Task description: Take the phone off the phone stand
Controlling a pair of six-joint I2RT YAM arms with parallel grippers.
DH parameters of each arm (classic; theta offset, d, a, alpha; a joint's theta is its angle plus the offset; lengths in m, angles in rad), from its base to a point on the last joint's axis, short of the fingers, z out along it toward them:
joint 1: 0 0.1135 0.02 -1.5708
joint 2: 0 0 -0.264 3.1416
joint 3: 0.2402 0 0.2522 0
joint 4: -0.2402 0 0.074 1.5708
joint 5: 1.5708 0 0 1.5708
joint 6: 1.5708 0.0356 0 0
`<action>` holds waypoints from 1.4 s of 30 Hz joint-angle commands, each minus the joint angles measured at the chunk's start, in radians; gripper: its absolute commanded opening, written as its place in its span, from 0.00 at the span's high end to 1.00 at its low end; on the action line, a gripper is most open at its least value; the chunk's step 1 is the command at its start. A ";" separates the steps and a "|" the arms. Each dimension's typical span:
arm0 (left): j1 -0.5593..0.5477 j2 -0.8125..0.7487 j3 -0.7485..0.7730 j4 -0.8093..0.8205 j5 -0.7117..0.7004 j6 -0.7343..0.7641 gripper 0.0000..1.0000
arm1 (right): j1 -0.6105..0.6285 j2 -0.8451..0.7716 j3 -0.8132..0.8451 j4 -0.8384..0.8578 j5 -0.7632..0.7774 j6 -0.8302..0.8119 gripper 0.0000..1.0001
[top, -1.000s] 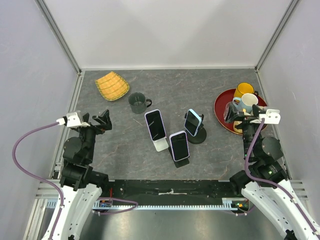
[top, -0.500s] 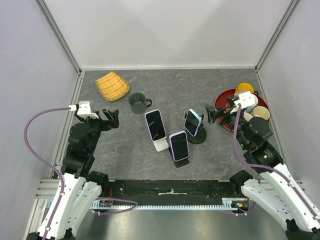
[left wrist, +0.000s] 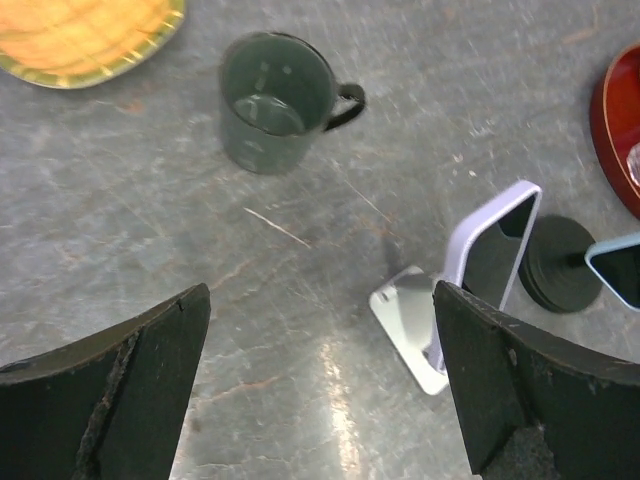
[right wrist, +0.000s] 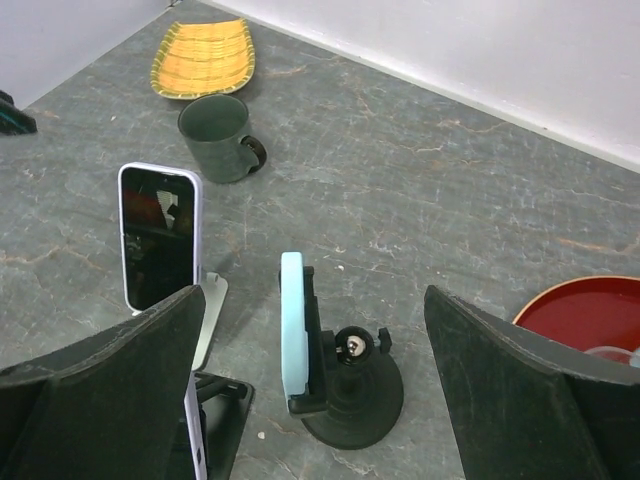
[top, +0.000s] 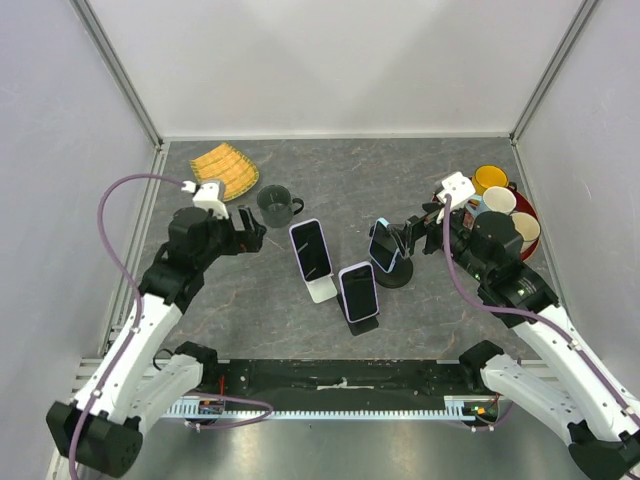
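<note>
Hands both splayed wide, empty: right hand (top: 405, 240) near blue phone (top: 385, 246), left hand (top: 252, 232) near mug (top: 276, 205).

The grey, veined table (top: 430, 170) is carrying six things. A dark green mug (left wrist: 275, 105) is standing ahead of the left gripper (top: 248, 232), slightly to its left, and a yellow woven dish (left wrist: 80, 35) is lying farther out on that same side. A white stand (left wrist: 405, 320) is sitting ahead and to its right. A round black stand (right wrist: 355, 405) is sitting just in front of the right gripper (top: 405, 240). A flat black stand (top: 365, 325) is lying to that gripper's left, and a red tray (right wrist: 580, 315) is resting off to its right.
</note>
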 commanded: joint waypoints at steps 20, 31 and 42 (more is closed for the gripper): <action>-0.672 0.554 0.448 -0.254 -0.923 -0.466 0.00 | 0.008 -0.451 -0.175 -0.042 0.636 0.102 0.02; -0.733 0.731 0.485 -0.240 -1.023 -0.564 0.02 | 0.049 -0.505 -0.222 0.000 0.651 0.085 0.02; -0.745 0.798 0.469 -0.240 -1.071 -0.627 0.02 | 0.064 -0.498 -0.226 0.003 0.651 0.077 0.02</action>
